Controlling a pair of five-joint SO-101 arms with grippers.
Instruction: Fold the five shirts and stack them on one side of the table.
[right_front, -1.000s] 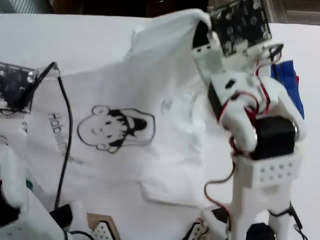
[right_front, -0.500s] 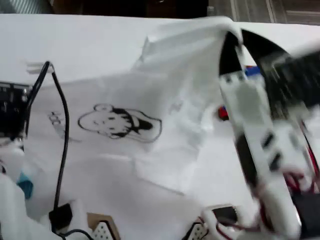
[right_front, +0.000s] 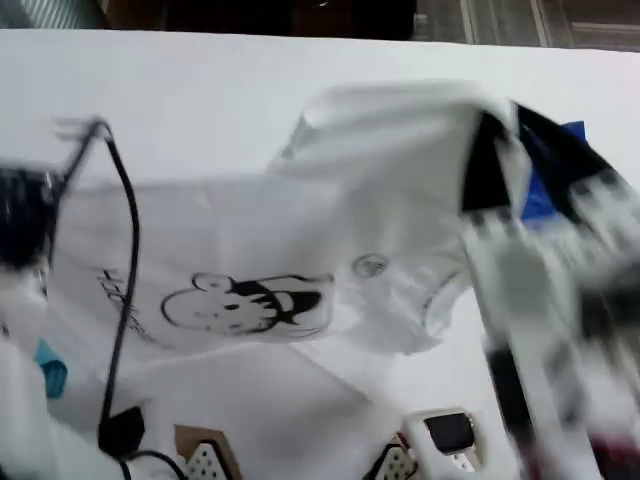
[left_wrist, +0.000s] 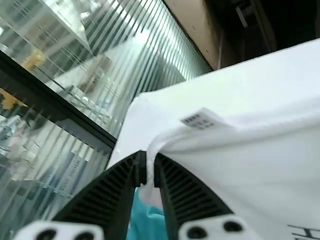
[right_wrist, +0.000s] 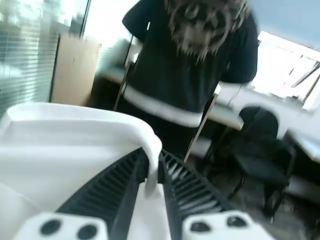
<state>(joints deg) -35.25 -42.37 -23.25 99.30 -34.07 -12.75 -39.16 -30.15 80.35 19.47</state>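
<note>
A white shirt (right_front: 270, 250) with a black cartoon print (right_front: 245, 303) hangs spread between the two arms over the white table (right_front: 200, 80). My left gripper (left_wrist: 147, 172) is shut on a hem of the white shirt (left_wrist: 240, 150), beside a small label (left_wrist: 200, 120). My right gripper (right_wrist: 151, 172) is shut on another edge of the white shirt (right_wrist: 65, 135), held raised. In the high view the right gripper (right_front: 490, 150) holds the shirt's far right corner up; the left arm (right_front: 25, 215) is at the left edge.
A blue garment (right_front: 555, 175) lies at the table's right, partly behind the right arm. A teal cloth (right_front: 50, 372) shows at the left edge, also below the left gripper as teal cloth (left_wrist: 142, 217). A black cable (right_front: 125, 260) crosses the shirt.
The right arm has swung right and nearer with the shirt's corner. The shirt has been drawn out wider, and its print has slid toward the near edge.
</note>
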